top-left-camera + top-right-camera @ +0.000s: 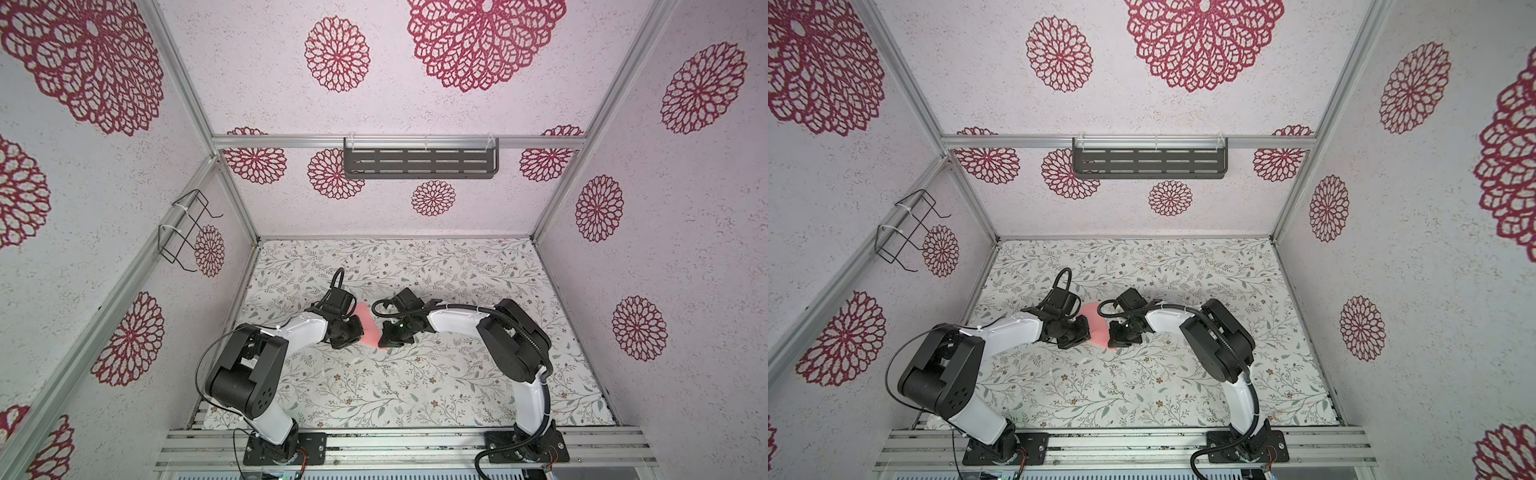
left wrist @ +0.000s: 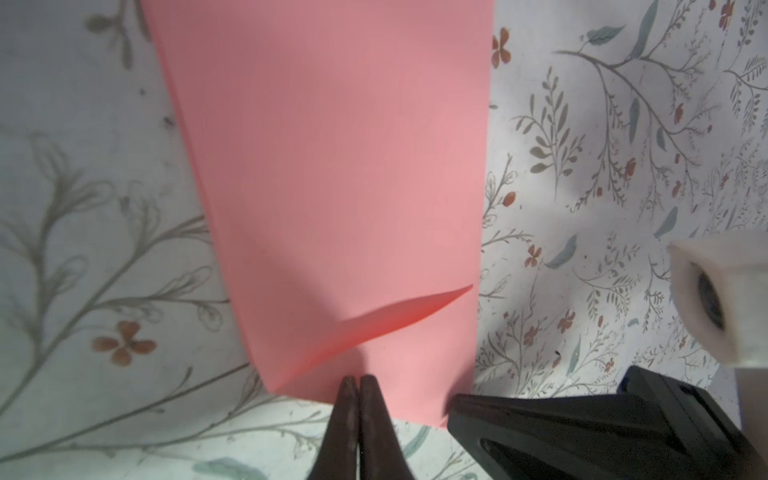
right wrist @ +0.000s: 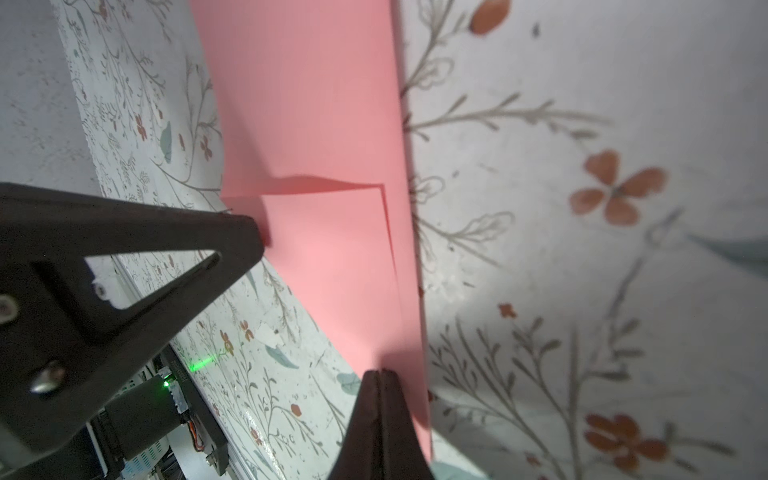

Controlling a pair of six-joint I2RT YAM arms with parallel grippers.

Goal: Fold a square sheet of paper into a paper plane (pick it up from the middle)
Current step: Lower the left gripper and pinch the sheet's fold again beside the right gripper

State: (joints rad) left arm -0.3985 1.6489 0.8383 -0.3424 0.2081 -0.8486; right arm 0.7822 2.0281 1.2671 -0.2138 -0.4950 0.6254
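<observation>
Floral tabletop [image 1: 415, 395]: left claw [image 2: 356, 380], right claw [image 3: 379, 374] reach inward, facing, pinching sheet [image 2: 332, 166].

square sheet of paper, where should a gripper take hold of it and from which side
Probably the raised corner flap of the square sheet of paper. It stands off the layer beneath, so a jaw can slip under it, while the rest lies flat on the table. Come in low from the side of its free corner, with the fingers across the lifted edge.
</observation>
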